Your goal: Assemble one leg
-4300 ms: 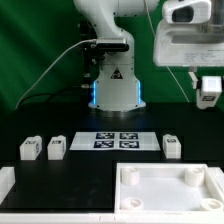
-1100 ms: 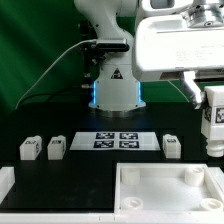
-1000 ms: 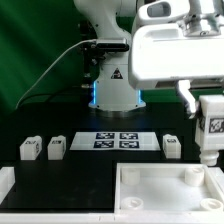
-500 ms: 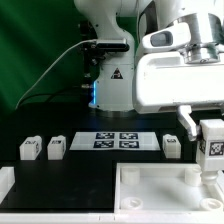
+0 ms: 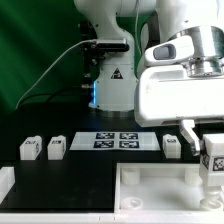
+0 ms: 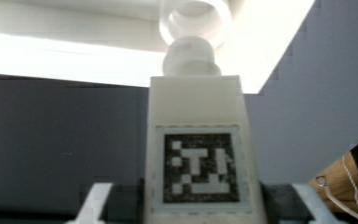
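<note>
My gripper (image 5: 211, 138) is shut on one leg (image 5: 212, 158), a small white post with a black-and-white tag. It holds the leg upright just above the near corner of the white rimmed panel (image 5: 150, 205), on the exterior view's right. The far corner socket (image 5: 190, 173) stands just beside the leg. In the wrist view the leg (image 6: 197, 140) fills the middle, tag facing the camera, between the fingers (image 6: 101, 205) of the gripper (image 6: 208, 206). The white panel lies beyond the leg's tip (image 6: 190, 20). Three more legs (image 5: 29, 148) (image 5: 57, 147) (image 5: 172, 146) lie on the black table.
The marker board (image 5: 115, 140) lies in the middle of the table in front of the arm's base (image 5: 113, 90). A white block (image 5: 5, 185) sits at the front edge on the exterior view's left. Another socket (image 5: 128, 172) stands at the panel's other far corner.
My gripper has come down with the leg, from high on the exterior view's right to just above the panel's near corner. The other legs have not moved.
</note>
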Robot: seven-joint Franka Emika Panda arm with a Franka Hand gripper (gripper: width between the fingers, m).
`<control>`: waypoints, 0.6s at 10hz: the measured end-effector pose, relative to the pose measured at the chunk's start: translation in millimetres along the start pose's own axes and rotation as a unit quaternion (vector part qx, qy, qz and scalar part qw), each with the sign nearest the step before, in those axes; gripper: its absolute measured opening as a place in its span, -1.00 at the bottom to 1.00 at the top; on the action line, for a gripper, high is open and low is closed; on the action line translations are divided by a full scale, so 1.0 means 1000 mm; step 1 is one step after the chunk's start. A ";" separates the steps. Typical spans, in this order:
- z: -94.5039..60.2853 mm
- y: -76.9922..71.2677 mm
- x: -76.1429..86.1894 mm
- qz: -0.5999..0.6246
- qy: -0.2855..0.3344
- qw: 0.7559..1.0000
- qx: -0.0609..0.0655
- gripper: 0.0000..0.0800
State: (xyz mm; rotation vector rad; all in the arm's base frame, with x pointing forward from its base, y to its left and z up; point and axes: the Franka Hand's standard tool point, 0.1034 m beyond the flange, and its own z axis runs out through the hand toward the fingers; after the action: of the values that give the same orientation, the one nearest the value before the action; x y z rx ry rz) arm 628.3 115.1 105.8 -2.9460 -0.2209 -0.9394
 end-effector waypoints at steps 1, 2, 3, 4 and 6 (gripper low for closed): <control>0.006 0.000 -0.002 0.000 -0.002 1.000 0.000 -0.27; 0.012 -0.001 -0.004 -0.001 -0.003 1.000 0.000 -0.27; 0.014 -0.002 -0.002 -0.003 0.011 1.000 0.000 -0.27; 0.015 -0.002 -0.002 -0.005 0.018 1.000 0.000 -0.27; 0.014 -0.002 -0.002 -0.011 0.016 1.000 0.000 -0.27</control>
State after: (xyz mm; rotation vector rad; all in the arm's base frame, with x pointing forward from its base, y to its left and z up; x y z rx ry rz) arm 634.8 117.8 93.0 -2.9323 -0.2519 -0.9895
